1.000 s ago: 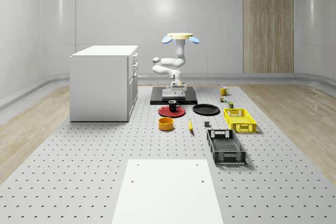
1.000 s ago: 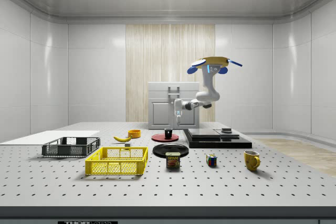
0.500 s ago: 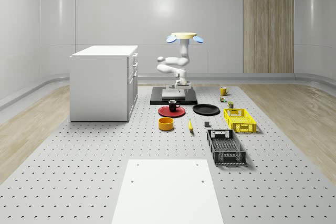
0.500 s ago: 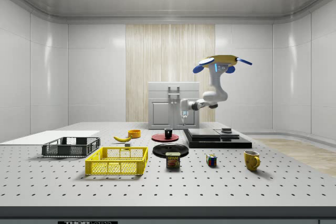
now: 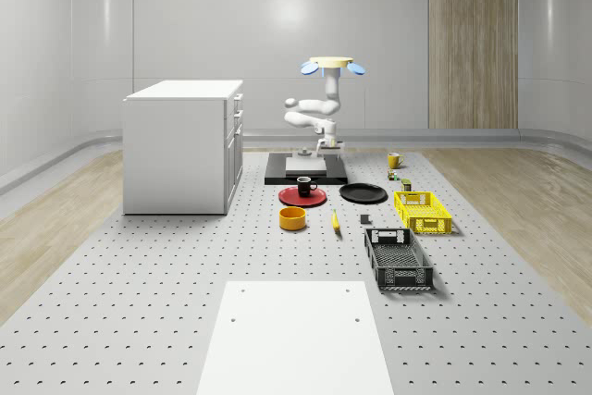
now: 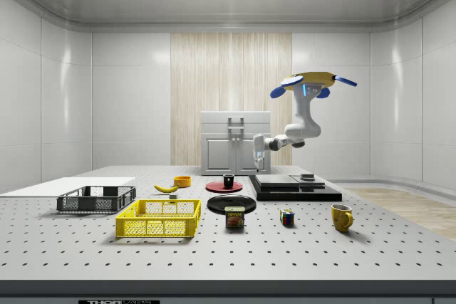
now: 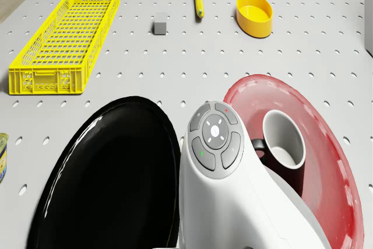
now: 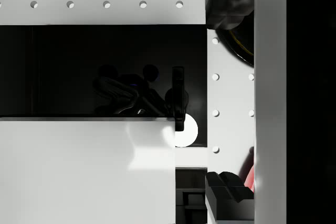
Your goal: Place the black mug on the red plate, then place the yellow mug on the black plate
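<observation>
The black mug (image 5: 305, 186) already stands on the red plate (image 5: 294, 198), so the first half of the task looks done; what remains is the yellow mug (image 5: 394, 161) and the black plate (image 5: 363, 193).

The drone (image 6: 314, 80) hovers in the air over the black platform (image 6: 293, 186) at the far end of the desk (image 5: 166, 265), and the arm folds down from it so that the gripper (image 6: 259, 159) hangs above that platform's edge. It holds nothing that I can make out; whether its fingers are spread or closed I cannot tell.

The relation that matters next: the yellow mug sits on the desk well apart from the gripper, lower than it and off toward the whole-scene view's right, beyond the platform's corner. The black plate lies below the gripper and nearer the camera in that view, just beside the red plate. So the reach, as I judge it, is outward and down to the mug, then back across to the plate.

The side view gives the gripper's height above the platform, which the whole-scene view flattens. The drone view shows the black mug's open mouth (image 7: 282, 140) well inside the red plate's rim, with the black plate bare alongside.
</observation>
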